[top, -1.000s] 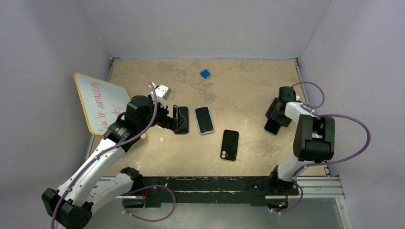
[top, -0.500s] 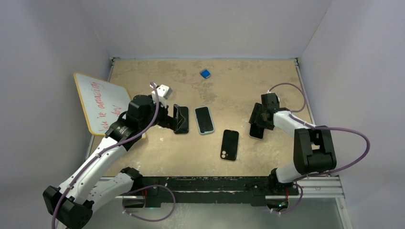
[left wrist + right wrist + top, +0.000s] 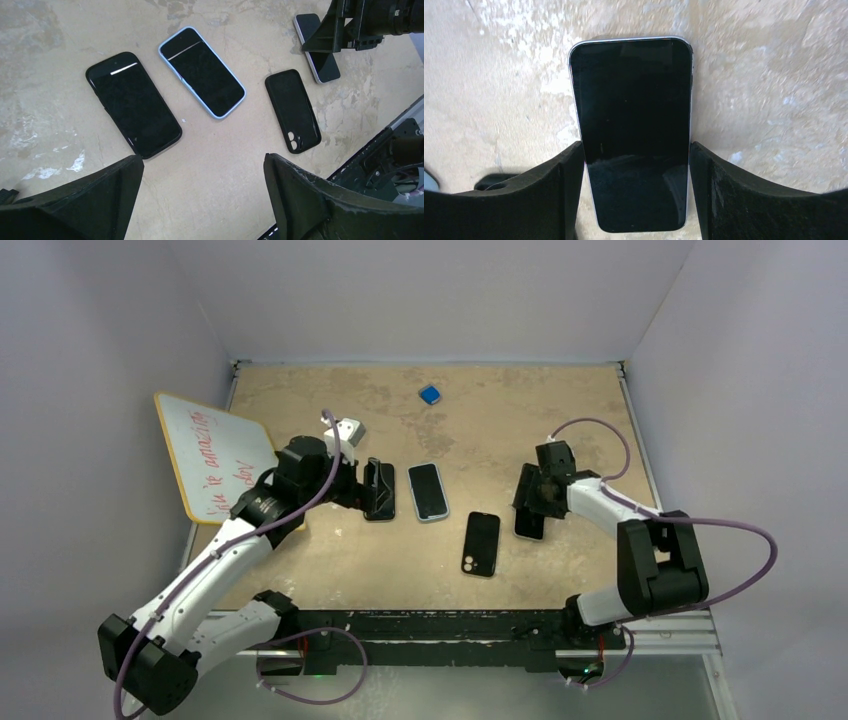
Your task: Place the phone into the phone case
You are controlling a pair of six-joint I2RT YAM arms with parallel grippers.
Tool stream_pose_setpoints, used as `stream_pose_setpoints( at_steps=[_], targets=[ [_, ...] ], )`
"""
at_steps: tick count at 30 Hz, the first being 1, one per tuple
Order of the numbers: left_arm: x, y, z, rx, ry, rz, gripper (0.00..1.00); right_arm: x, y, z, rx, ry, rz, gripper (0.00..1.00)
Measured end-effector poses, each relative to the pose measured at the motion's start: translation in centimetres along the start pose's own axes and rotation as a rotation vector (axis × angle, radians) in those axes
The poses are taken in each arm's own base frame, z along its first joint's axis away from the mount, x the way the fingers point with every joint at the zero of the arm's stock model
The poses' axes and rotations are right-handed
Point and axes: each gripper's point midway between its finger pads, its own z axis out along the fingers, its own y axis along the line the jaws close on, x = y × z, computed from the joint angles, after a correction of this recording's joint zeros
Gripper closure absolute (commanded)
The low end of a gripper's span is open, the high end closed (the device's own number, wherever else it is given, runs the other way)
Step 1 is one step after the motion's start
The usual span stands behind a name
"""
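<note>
Over the last second the right tool [image 3: 535,502] has swept in from the 3 o'clock edge of the desk [image 3: 560,410] toward the middle, bringing the phone [image 3: 530,523] with it. The phone now sits just on the 3 o'clock side of the empty case [image 3: 481,544], near it but apart. In the right wrist view it lies screen-up, with the black fingers [image 3: 559,200] pressed against its two long edges, so this tool is clamped on it. Whether it drags on the desk or rides just clear of it I cannot tell.

The left tool [image 3: 200,170] has hardly shifted. It hovers above the black phone [image 3: 132,110], which lies at about 9 o'clock from the case with the blue-edged phone [image 3: 202,70] between them. Its fingers are wide apart and hold nothing.

The carrying leg looks nearly done. The case lies flat with its camera cut-out toward 6 o'clock, and the phone's long axis runs roughly parallel to it, so little turning should be needed — what is left is a short move toward 9 o'clock, squaring the phone over the case and pressing it in.

Nothing pins the case, so it may well skate across the desk under a sideways push; the free left tool is close enough to steady it
</note>
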Motion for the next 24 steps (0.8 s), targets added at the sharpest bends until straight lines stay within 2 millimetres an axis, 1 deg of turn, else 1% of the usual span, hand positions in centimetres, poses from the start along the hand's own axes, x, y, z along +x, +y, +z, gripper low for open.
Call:
stream_pose_setpoints(
  at_steps=[3, 7, 10, 15, 21, 24],
  targets=[
    [0.6, -0.2, 0.8, 0.015, 0.035, -0.031, 0.07, 1.0, 0.2, -0.5, -0.006, 0.021, -0.015, 0.52],
    [0.6, -0.6, 1.2, 0.032, 0.041, -0.055, 0.07, 2.4, 1.0, -1.6, -0.029, 0.044, -0.039, 0.53],
    [0.5, -0.7, 1.3, 0.036, 0.037, -0.062, 0.08, 2.7, 1.9, -2.6, -0.061, 0.036, -0.047, 0.54],
    [0.5, -0.6, 1.3, 0.032, 0.035, -0.064, 0.07, 2.9, 2.9, -3.8, -0.098, 0.014, -0.037, 0.55],
    [0.5, -0.4, 1.2, 0.020, 0.035, -0.062, 0.07, 4.3, 3.7, -4.2, -0.121, 0.031, -0.021, 0.55],
    [0.4, -0.5, 1.0, 0.022, 0.028, -0.060, 0.07, 5.1, 5.0, -5.0, -0.158, 0.037, -0.007, 0.55]
  ],
)
